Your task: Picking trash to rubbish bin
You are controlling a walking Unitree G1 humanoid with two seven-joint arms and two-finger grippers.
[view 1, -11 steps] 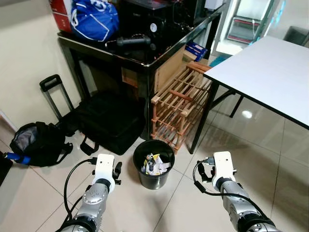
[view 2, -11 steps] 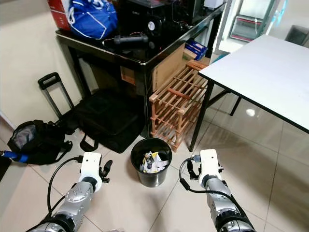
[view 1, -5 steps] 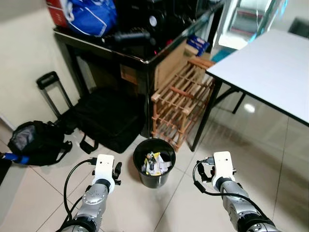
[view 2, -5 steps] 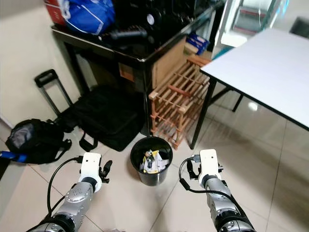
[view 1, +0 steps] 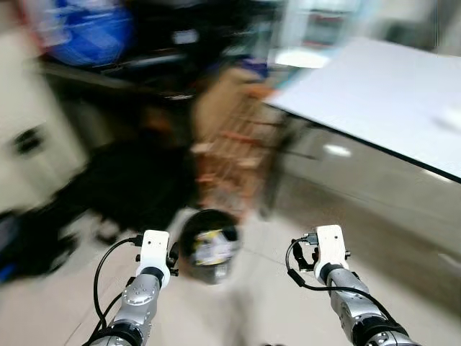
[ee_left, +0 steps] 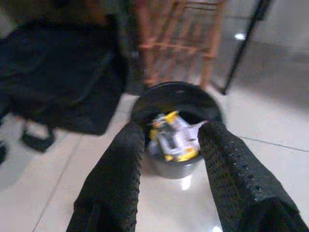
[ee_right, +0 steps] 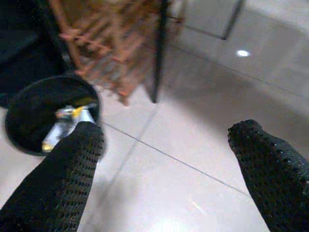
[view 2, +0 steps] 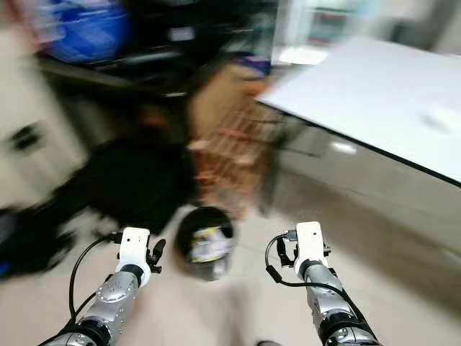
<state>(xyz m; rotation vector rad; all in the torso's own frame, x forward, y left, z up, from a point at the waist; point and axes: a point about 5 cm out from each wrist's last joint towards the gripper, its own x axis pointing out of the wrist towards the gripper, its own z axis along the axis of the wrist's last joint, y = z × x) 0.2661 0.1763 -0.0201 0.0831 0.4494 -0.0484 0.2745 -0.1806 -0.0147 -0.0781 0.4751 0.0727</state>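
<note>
Now the black rubbish bin (ee_left: 176, 104) stands on the floor ahead of my left gripper (ee_left: 169, 159), framed between its parted fingers, holding yellow and white trash (ee_left: 173, 136). My right gripper (ee_right: 166, 164), spread wide and empty, hovers beside the bin, near the wooden rack (ee_right: 113, 43); head views are blurred

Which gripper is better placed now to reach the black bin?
Probably the left gripper: its open fingers frame the bin straight ahead. The right gripper, also open, has the bin off to one side.
</note>
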